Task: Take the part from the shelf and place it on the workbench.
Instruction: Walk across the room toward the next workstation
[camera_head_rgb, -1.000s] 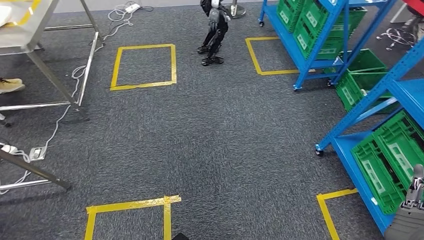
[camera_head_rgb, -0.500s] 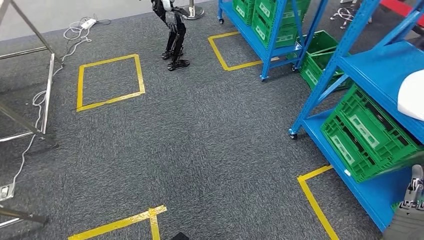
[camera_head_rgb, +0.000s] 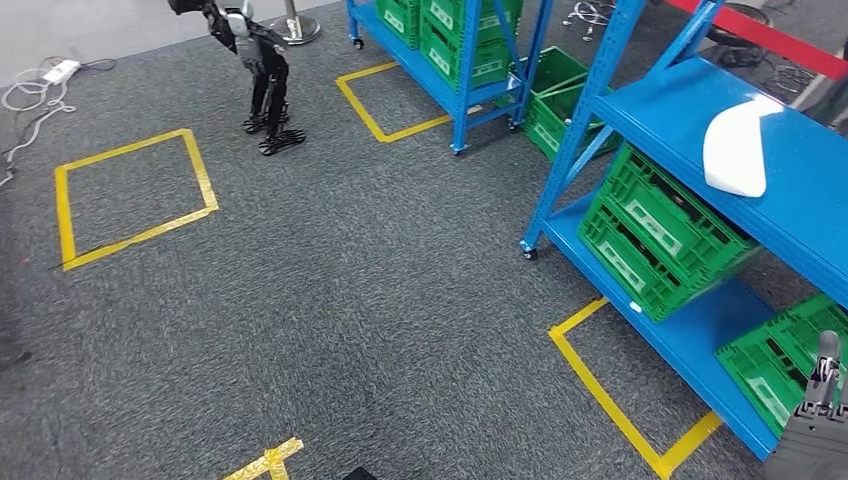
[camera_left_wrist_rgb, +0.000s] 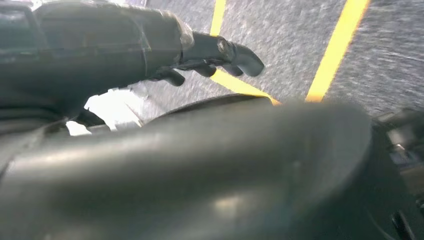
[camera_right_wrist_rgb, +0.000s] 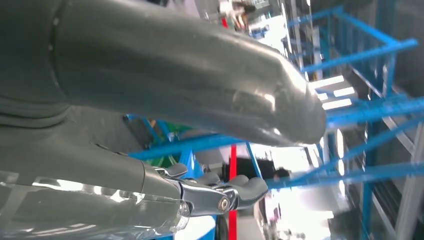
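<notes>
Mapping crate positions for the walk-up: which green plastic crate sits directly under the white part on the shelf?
The tilted green plastic crate on the near blue metal shelf rack's bottom level, below the white curved part. The other crates sit further along that level or by the far rack.

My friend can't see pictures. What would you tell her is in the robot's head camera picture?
A white part lies on a blue shelf at the right, with green crates stacked on the level below. Grey carpet with yellow tape squares covers the floor, a small dark walking robot stands far off, and the robot's right hand hangs at the bottom right corner.
</notes>
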